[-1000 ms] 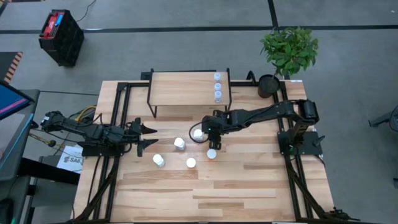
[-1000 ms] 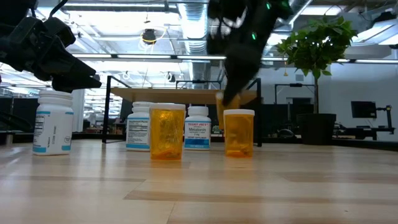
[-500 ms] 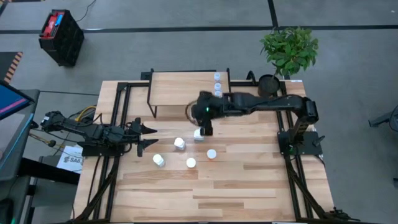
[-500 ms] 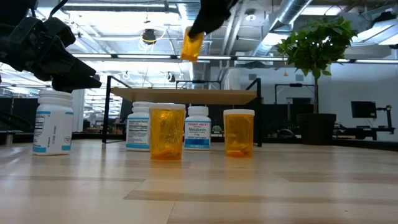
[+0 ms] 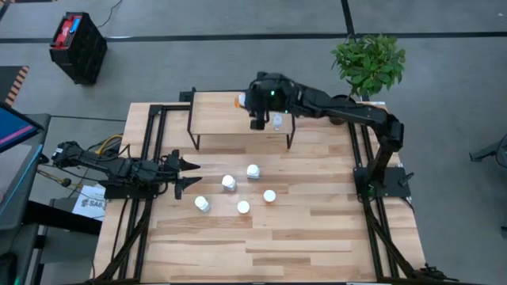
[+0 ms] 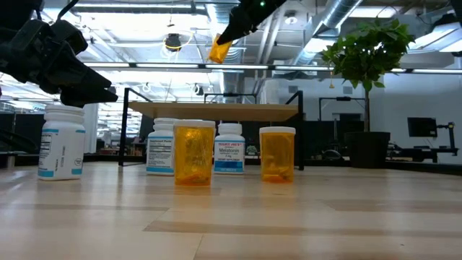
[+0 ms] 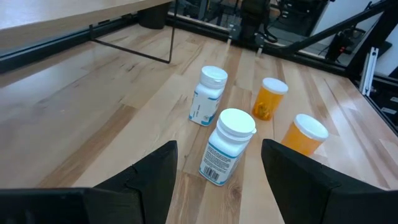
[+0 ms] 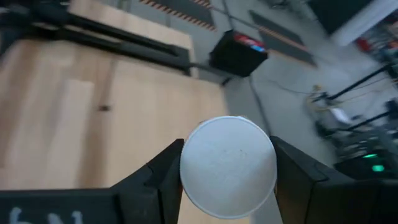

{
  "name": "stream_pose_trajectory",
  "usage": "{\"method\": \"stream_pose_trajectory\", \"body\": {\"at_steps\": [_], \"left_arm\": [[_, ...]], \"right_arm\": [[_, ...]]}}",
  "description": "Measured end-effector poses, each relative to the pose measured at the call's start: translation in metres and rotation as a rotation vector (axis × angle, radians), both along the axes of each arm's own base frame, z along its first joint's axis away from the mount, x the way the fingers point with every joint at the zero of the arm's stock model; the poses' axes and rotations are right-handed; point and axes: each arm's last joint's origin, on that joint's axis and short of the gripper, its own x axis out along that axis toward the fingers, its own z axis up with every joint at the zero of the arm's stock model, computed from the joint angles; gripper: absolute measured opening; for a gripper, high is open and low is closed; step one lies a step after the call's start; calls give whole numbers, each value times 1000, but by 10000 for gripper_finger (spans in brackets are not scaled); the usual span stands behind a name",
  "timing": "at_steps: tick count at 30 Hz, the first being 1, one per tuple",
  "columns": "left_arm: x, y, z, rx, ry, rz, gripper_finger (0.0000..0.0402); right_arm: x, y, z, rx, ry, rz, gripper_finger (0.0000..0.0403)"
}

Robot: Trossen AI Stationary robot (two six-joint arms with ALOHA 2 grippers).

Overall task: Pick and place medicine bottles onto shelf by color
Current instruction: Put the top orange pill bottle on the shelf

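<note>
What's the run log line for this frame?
right end effector: holding orange bottle above shelf | left end effector: open, idle at table's left | table: five bottles left

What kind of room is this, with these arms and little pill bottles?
Probably a robotics lab or test workshop. A slatted table carries two robot arms on black frames, with a camera looking down on it. Behind it are exposed ceiling ducts, strip lights and monitors, more like an open industrial workspace than a pharmacy.

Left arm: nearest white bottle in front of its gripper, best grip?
Take the white bottle by its labelled body, just under the cap, coming in level from the open left gripper side. It stands upright, round-sided, with clear space on either flank; the orange bottles stand apart behind.
</note>
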Motion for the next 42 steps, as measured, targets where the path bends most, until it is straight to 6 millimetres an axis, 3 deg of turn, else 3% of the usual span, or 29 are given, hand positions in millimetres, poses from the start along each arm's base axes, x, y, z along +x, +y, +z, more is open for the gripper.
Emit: {"method": "stream_pose_trajectory", "body": {"at_steps": [6, 17, 23, 28, 33, 36, 42], "left_arm": [[0, 0, 0, 1, 0, 0, 222], [0, 0, 0, 1, 0, 0, 222], [0, 0, 0, 1, 0, 0, 222], [0, 0, 0, 0, 0, -1, 222], [0, 0, 0, -5, 1, -14, 222], [0, -1, 0, -6, 2, -20, 222], [0, -1, 0, -7, 2, -22, 222]], "right_arm": [[-6, -26, 7, -37, -72, -60, 200], [-12, -48, 18, -81, -180, -111, 199], [10, -62, -7, -39, -201, -72, 199], [34, -75, -28, 4, -117, -70, 199], [48, -75, -21, 70, 24, -63, 199], [51, -73, -21, 112, 118, -61, 199], [31, -86, -21, 227, 210, -113, 199]]}}
